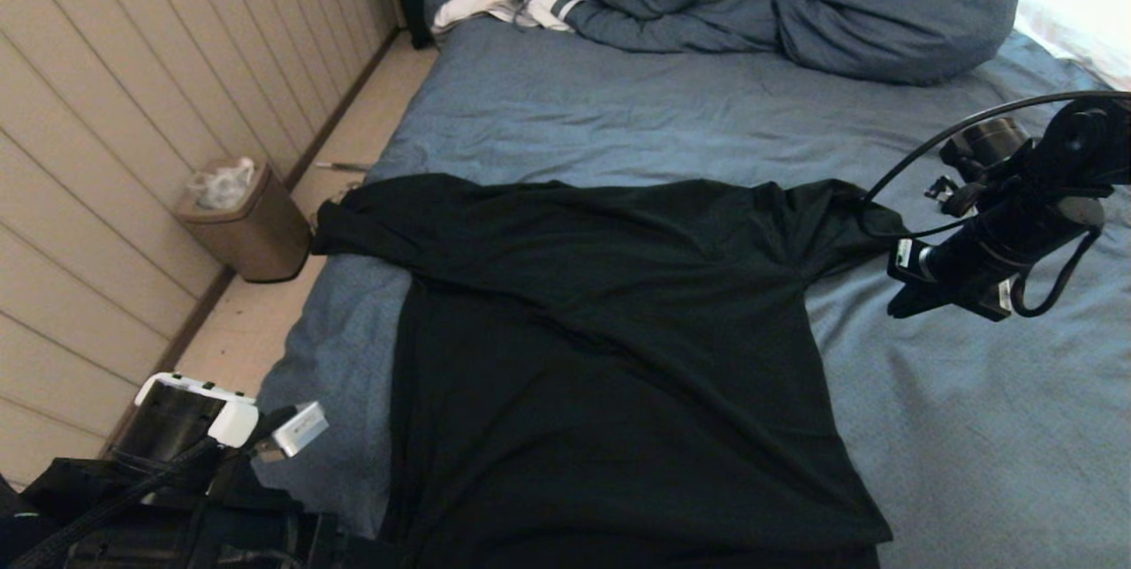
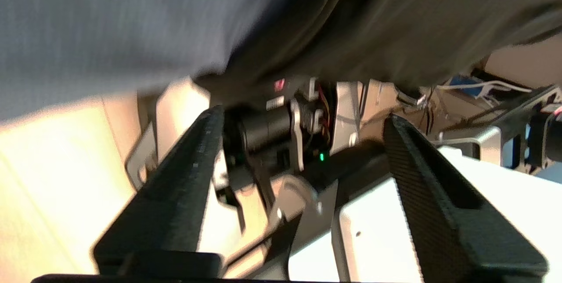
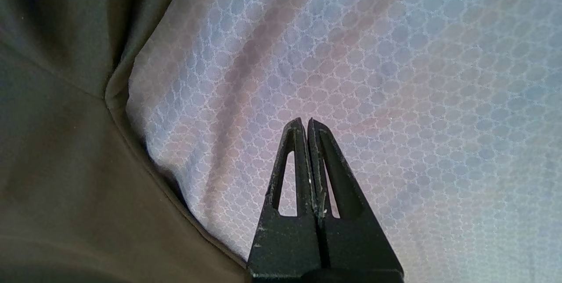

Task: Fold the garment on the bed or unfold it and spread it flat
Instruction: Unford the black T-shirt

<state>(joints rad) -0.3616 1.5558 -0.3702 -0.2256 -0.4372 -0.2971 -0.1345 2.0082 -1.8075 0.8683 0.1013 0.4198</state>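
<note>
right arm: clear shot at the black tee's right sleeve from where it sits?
Probably yes. The right hand, shut and empty, hangs over bare slate-blue bed sheet beside the black short-sleeved T-shirt's sleeve; nothing lies between.

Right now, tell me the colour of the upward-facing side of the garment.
Plain black, no print showing; the garment shows best in the head view.
</note>
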